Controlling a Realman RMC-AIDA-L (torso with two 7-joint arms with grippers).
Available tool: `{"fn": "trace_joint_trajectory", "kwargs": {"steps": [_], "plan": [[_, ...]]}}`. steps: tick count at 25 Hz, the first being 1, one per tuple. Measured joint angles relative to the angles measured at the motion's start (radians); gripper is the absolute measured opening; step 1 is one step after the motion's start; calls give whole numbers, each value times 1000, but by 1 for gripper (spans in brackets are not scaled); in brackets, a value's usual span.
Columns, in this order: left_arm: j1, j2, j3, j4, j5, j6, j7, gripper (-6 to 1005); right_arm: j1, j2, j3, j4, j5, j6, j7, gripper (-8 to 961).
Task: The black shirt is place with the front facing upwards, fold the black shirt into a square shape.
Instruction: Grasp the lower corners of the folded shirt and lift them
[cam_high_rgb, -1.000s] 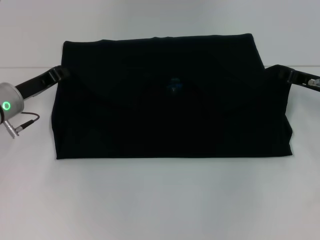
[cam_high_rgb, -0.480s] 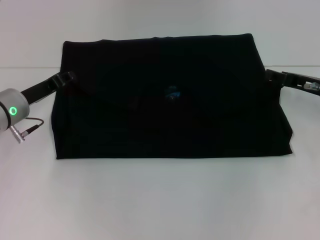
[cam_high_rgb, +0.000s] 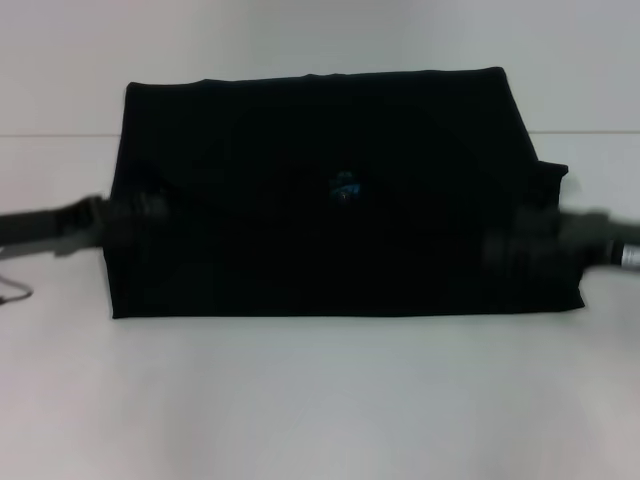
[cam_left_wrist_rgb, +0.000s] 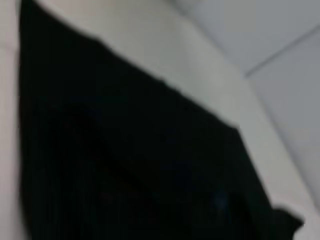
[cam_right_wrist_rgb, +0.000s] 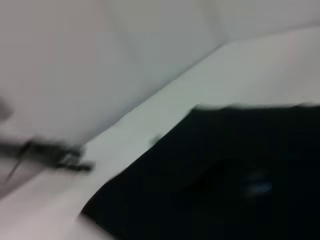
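Our large black cloth T-shirt (cam_high_rgb: 340, 200) lies flat mid-desk as a wide rectangle. Our left gripper (cam_high_rgb: 130, 215) and right gripper (cam_high_rgb: 520, 245) meet its opposite side edges, presumably to fold them inward; jaw state we cannot tell.

The black shirt (cam_left_wrist_rgb: 135, 170) fills most of the left wrist view, lying flat on the white table (cam_left_wrist_rgb: 170, 45). One straight edge of the shirt runs slantwise across the picture, with bare table beyond it. Past the table's far edge lies a pale grey floor (cam_left_wrist_rgb: 285, 75) crossed by a thin dark seam. A small corner of the shirt sticks out at one end. The cloth is blurred; folds cannot be told.
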Motion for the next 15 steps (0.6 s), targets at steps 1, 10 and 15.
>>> {"fn": "trace_joint_trajectory", "kwargs": {"steps": [1,10,15], "plan": [[12,7,24,22,23,24,-26,639,-6,3,-17,-1,-19,-32,-33,839],[27,-17,64,76,133,15,21,883,-19,84,-72,0,-135,-69,-190,944],[22,-38,71,88,139,-85,32,882,-11,92,-92,5,-161,-56,-184,943]]}}
